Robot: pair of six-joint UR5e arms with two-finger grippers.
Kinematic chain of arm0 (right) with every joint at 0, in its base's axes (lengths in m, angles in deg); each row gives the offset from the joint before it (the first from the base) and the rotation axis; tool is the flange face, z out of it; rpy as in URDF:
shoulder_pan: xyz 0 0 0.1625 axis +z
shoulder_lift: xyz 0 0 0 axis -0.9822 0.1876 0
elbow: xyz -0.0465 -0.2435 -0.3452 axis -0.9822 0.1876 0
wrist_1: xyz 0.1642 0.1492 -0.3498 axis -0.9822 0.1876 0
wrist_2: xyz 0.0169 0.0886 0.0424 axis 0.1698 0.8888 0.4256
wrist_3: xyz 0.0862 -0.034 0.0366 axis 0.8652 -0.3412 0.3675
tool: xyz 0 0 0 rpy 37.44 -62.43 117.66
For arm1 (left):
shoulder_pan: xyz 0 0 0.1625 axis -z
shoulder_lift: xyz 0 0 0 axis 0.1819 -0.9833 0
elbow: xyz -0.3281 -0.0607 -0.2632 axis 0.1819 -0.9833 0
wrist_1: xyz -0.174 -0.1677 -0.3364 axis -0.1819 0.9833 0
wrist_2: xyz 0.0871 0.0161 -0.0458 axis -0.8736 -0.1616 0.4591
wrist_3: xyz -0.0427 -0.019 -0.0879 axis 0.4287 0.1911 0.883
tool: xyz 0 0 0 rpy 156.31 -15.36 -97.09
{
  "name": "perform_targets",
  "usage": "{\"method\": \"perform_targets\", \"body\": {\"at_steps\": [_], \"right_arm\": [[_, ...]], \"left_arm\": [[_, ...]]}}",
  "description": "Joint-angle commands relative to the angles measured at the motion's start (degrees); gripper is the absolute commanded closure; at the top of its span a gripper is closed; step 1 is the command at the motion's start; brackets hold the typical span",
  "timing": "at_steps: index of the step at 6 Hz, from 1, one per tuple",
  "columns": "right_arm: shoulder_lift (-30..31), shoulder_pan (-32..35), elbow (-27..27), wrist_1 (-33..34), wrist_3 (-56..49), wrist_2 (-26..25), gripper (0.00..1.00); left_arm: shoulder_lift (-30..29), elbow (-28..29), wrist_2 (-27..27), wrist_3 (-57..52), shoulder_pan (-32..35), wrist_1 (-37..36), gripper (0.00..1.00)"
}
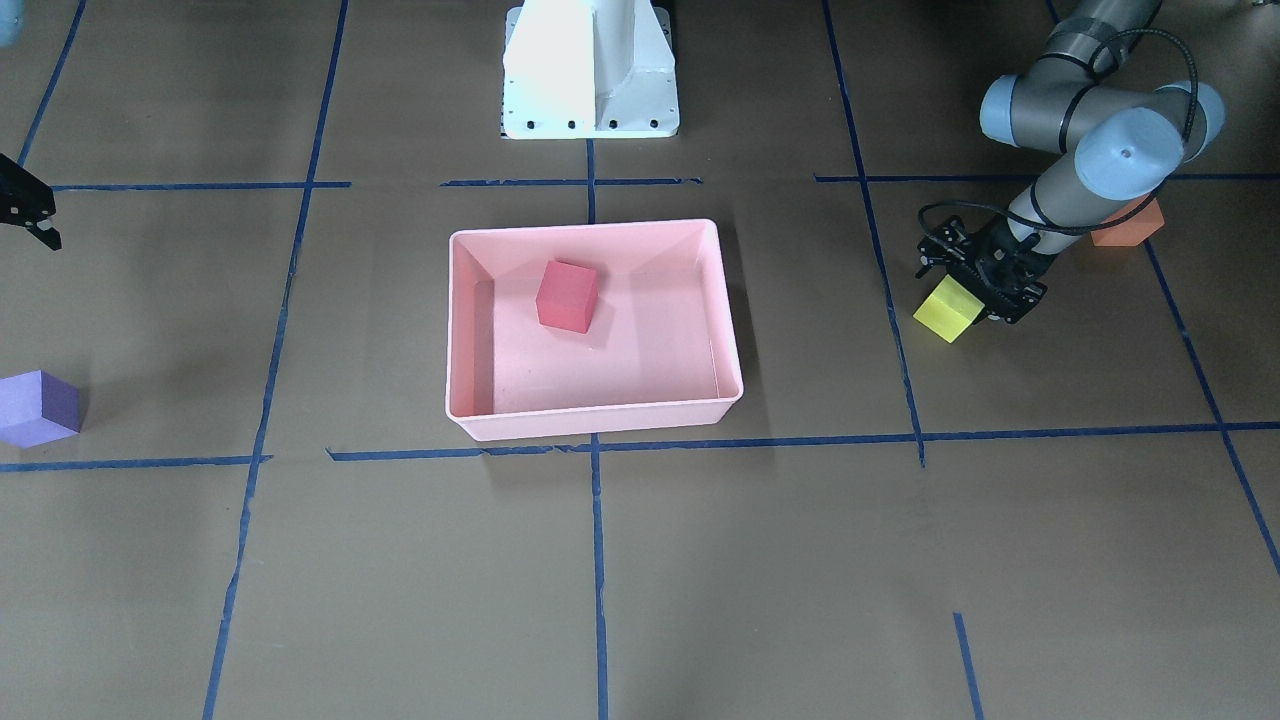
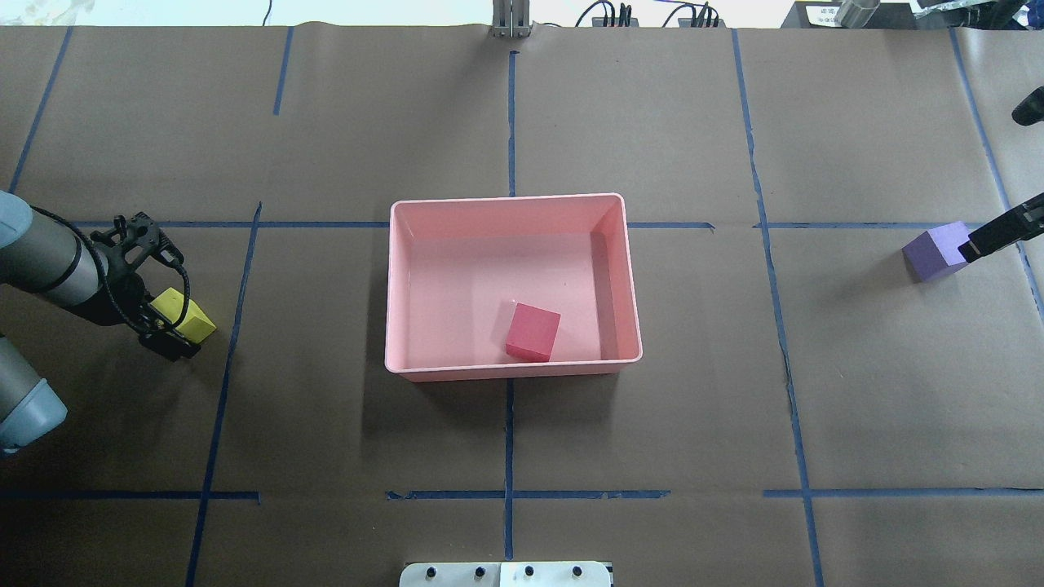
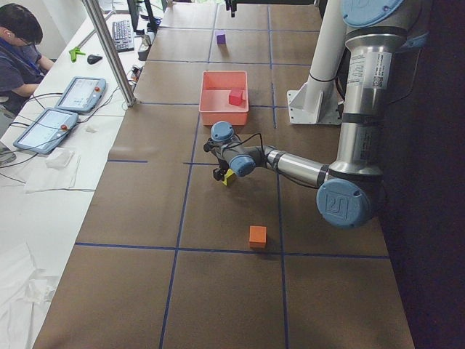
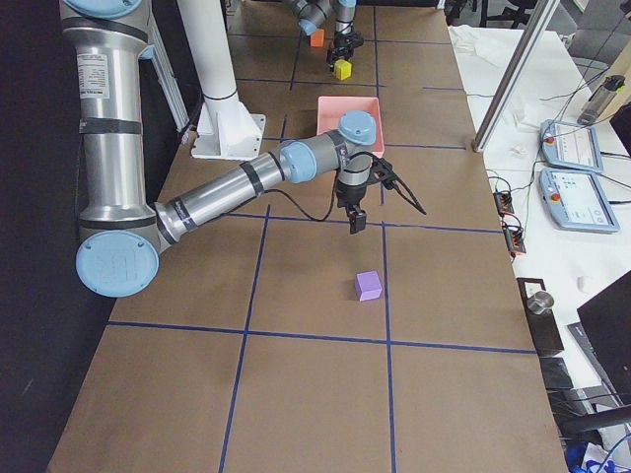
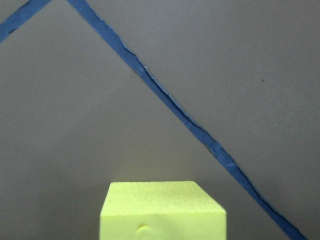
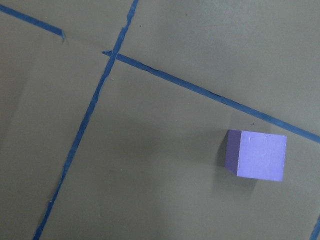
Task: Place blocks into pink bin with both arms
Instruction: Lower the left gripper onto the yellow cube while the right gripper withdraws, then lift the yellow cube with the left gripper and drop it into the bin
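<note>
Facing the robot, the bin point(image 1: 595, 425) sits mid-bench point(image 1: 800, 580) with the red block point(image 1: 566, 295) inside it, toward the wall nearest the robot; the left end effector point(image 1: 962, 300) is open around the yellow block point(image 1: 945, 312), well to the side of the bin, and the orange block point(image 1: 1130, 225) lies just behind that arm, partly hidden by it. The purple block point(image 1: 35, 407) lies at the far opposite edge, with the right end effector point(image 1: 30, 215) only partly in view above it. From overhead, the yellow block is between the open jaws at the left edge, the red one lies near the bin's robot-side wall, and the purple one lies far right, with a black finger of the right end effector overlapping its edge; whether they touch, and how far the jaws stand apart, I cannot tell. From the left end, the orange block lies on the bench nearer the camera than the yellow. From the right end, the right end effector hangs above the bench, the purple block apart from it and nearer the camera. The left wrist view shows the yellow block at bottom centre beside blue tape point(image 1: 598, 560). The right wrist view shows the purple block lying on the bench beside crossing tape lines
</note>
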Motion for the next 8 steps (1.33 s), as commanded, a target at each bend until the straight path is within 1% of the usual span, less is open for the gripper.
{"method": "perform_targets", "body": {"at_steps": [1, 2, 3, 4, 6, 7, 8], "right_arm": [[0.06, 0.01, -0.08, -0.01, -0.09, -0.08, 0.00], [0.67, 0.01, -0.17, -0.09, -0.36, -0.08, 0.00], [1.37, 0.62, -0.17, -0.01, -3.23, 0.00, 0.00], [2.16, 1.58, -0.17, -0.01, -5.26, 0.00, 0.00], [3.48, 3.86, 0.53, 0.08, -10.26, 0.53, 0.00], [4.18, 5.53, 1.92, 0.08, -14.64, 1.49, 0.00], [4.19, 7.11, 3.33, 0.08, -18.51, 1.76, 0.00]], "left_arm": [[-0.64, -0.14, -0.09, 0.48, -0.11, -0.06, 0.40], [-0.81, -2.06, 0.26, 0.57, 0.16, -0.15, 0.47], [-1.86, -7.39, 0.17, 6.14, 0.51, -1.98, 0.46], [-7.35, -7.88, 0.08, 12.98, 0.60, -4.08, 0.45], [-20.26, -8.15, -0.18, 25.38, -0.01, -13.72, 0.43], [-26.15, -8.06, -1.49, 31.36, -2.28, -19.17, 0.43], [-31.00, -6.93, -8.63, 36.73, -6.91, -21.40, 0.43]]}}
